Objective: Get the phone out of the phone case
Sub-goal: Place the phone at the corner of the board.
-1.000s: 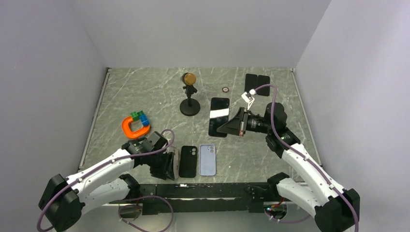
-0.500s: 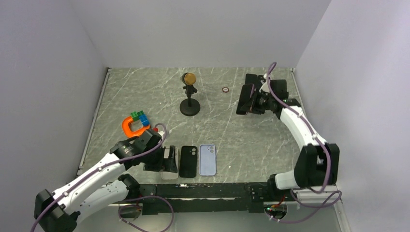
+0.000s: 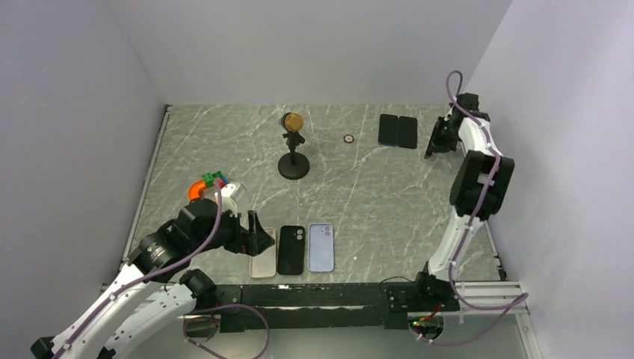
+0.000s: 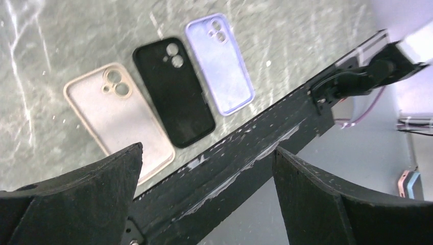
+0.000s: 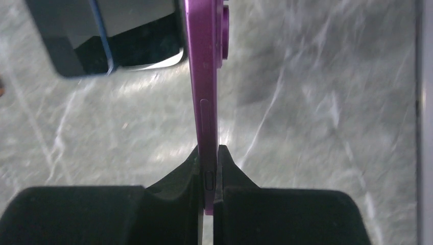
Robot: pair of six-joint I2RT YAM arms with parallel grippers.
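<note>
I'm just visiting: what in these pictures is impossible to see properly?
- Purple phone: right wrist view shows only its thin edge; from above the right claw hides it.
- Beige case: left wrist view, near corner behind the left claw.
- Orange piece: top view, partly behind the left arm.
- Small ring: top view, too small to identify.
- Two dark phones: right wrist view, cut off by the top edge.

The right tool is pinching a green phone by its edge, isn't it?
Not green. The phone pinched by its edge in the right tool is purple, as the right wrist view shows.
</note>
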